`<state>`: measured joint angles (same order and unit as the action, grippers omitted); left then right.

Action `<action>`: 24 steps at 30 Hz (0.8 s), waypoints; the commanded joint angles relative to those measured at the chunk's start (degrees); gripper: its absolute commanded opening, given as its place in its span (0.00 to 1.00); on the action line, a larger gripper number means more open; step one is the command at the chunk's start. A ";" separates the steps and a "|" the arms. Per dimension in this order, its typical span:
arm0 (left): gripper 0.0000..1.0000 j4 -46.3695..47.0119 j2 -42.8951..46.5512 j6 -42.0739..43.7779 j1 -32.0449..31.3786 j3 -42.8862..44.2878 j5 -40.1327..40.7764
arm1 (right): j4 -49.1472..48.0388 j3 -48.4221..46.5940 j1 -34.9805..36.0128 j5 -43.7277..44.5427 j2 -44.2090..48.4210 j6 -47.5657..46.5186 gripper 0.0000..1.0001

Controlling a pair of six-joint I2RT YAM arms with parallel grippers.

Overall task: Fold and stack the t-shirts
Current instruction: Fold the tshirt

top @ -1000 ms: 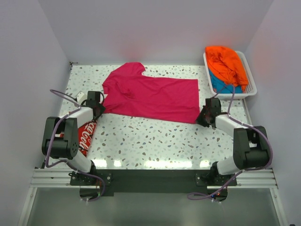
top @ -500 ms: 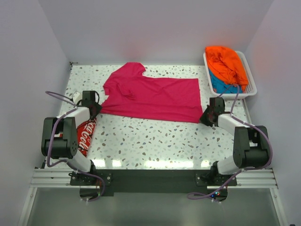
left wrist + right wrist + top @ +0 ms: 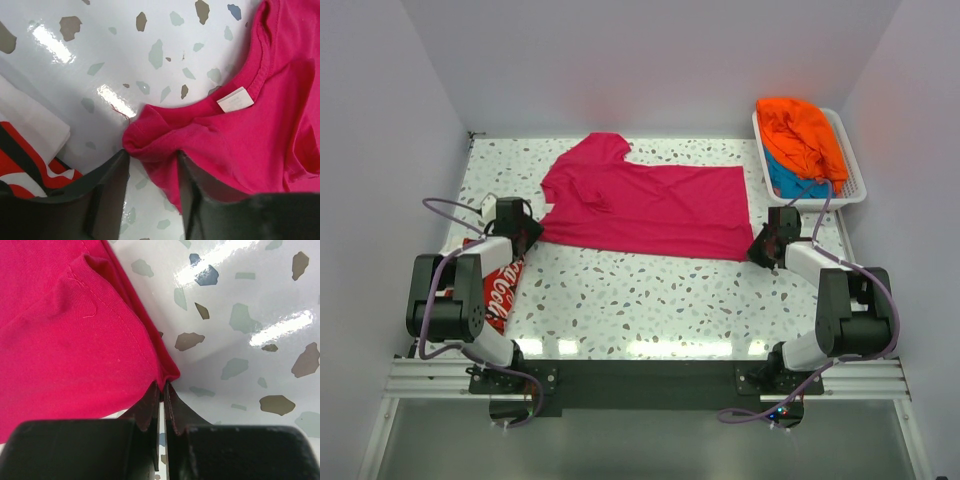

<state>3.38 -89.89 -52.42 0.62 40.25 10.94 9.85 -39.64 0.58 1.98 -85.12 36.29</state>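
Observation:
The magenta-pink t-shirt [image 3: 640, 205] lies spread across the table. My left gripper [image 3: 527, 225] is at its left shoulder by the collar. In the left wrist view its jaws [image 3: 152, 155] stand partly apart around a bunched fold of the shirt [image 3: 250, 140], with table showing between them. My right gripper [image 3: 760, 247] is shut on the shirt's lower right hem corner, pinched thin in the right wrist view [image 3: 162, 385]. The red shirt with white script [image 3: 498, 292] lies under my left arm. The orange shirt [image 3: 800, 130] and the teal-blue shirt [image 3: 785, 178] are in the basket.
The white slatted basket [image 3: 820, 205] stands at the back right corner, close behind my right arm. Walls enclose the table on the left, back and right. Speckled table [image 3: 650, 300] lies between the shirt and the arm bases.
My left gripper stayed at the shirt's shoulder. My right gripper shifted slightly right with the hem corner, drawing that edge with it.

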 commanded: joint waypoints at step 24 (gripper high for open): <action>0.00 -18.49 26.58 -4.18 -2.82 -4.38 7.16 | 12.91 -2.11 -3.13 -5.40 10.32 -1.14 0.00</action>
<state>-9.21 -67.42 -55.57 -2.33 37.87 14.02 18.92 -42.85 -1.89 -2.55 -78.52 36.01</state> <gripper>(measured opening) 0.040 0.032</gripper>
